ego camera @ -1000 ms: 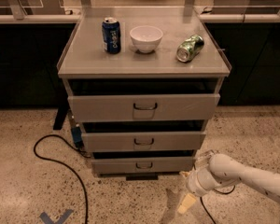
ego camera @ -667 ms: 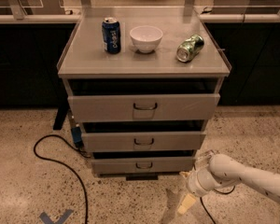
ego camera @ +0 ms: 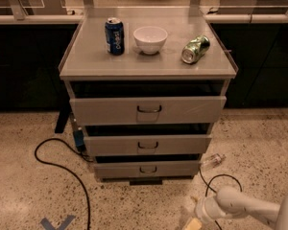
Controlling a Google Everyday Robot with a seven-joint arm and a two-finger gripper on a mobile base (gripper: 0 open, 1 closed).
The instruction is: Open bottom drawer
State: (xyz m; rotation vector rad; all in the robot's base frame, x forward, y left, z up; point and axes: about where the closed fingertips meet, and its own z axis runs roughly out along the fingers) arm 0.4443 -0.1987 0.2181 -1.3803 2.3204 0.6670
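The bottom drawer [ego camera: 146,169] is the lowest and narrowest grey front of the cabinet, with a small dark bar handle at its centre. It stands slightly pulled out, with a dark gap above it. My gripper [ego camera: 194,222] is low over the floor at the frame's bottom edge. It is in front of the drawer, to its right, and apart from it. The white arm [ego camera: 245,208] reaches in from the lower right.
The middle drawer [ego camera: 148,145] and top drawer [ego camera: 149,110] also stand slightly out. On the cabinet top [ego camera: 86,63] are a blue can [ego camera: 114,36], a white bowl [ego camera: 150,39] and a green can [ego camera: 195,49] on its side. A black cable [ego camera: 62,164] and a clear bottle [ego camera: 212,160] lie on the floor.
My gripper and arm have moved down in the view, farther from the cabinet front. The drawers and the things on top have not moved.
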